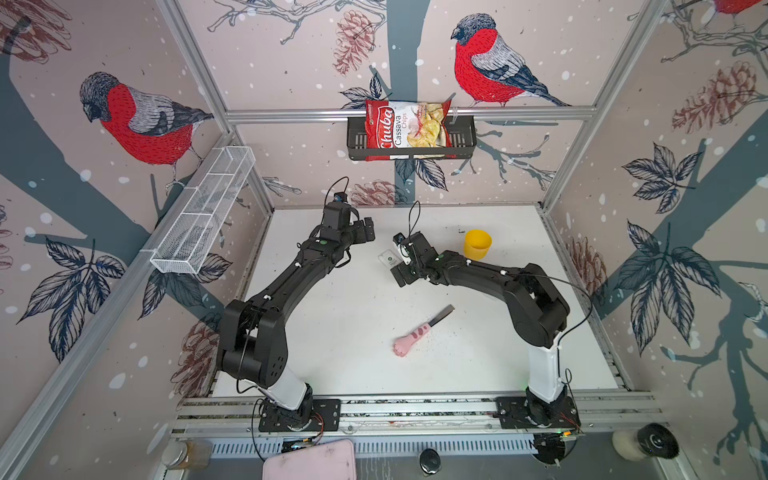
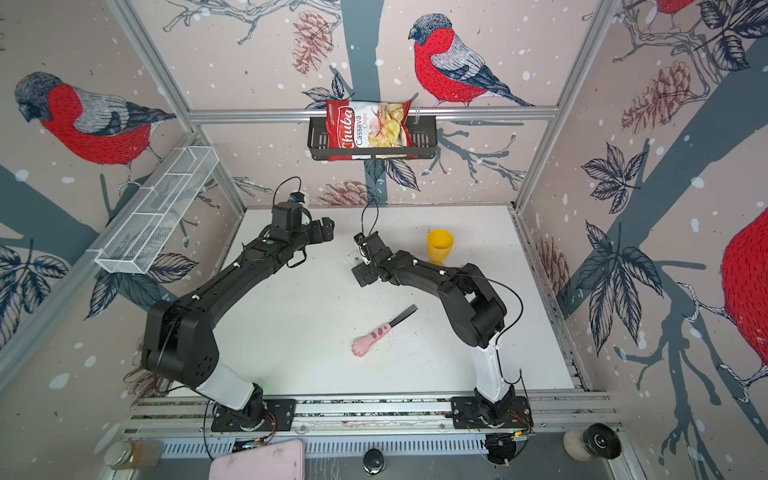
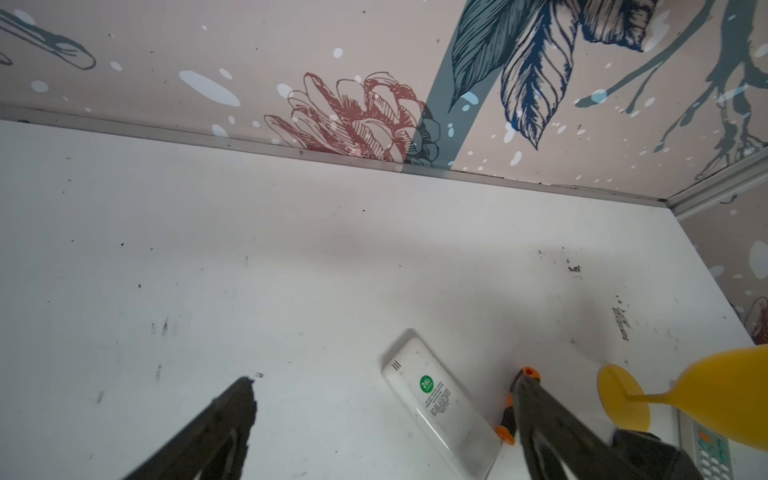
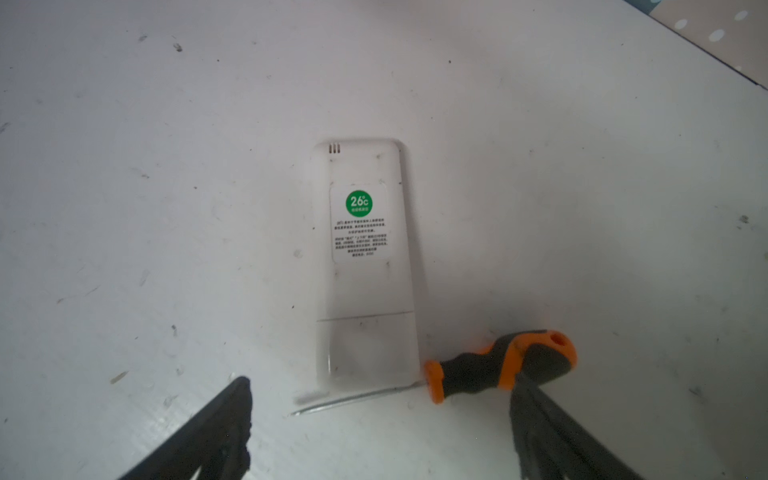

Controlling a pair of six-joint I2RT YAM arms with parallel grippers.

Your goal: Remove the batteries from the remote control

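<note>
The white remote control (image 4: 365,266) lies back up on the table, showing a green round sticker; it is also in both top views (image 1: 387,259) (image 2: 352,258) and in the left wrist view (image 3: 436,399). An orange-and-black screwdriver (image 4: 498,365) lies across its lower end, with the shaft along that edge. My right gripper (image 4: 380,384) hovers open over that end, one finger in front of the screwdriver handle. My left gripper (image 1: 368,230) is open, up and to the left of the remote, holding nothing. The batteries are hidden.
A yellow goblet (image 1: 477,244) stands right of the remote. A pink paw-handled tool (image 1: 411,338) lies nearer the front. A second remote with buttons (image 3: 710,451) peeks out by the goblet. A black basket with a chips bag (image 1: 409,124) and a white wire basket (image 1: 203,212) hang on the walls.
</note>
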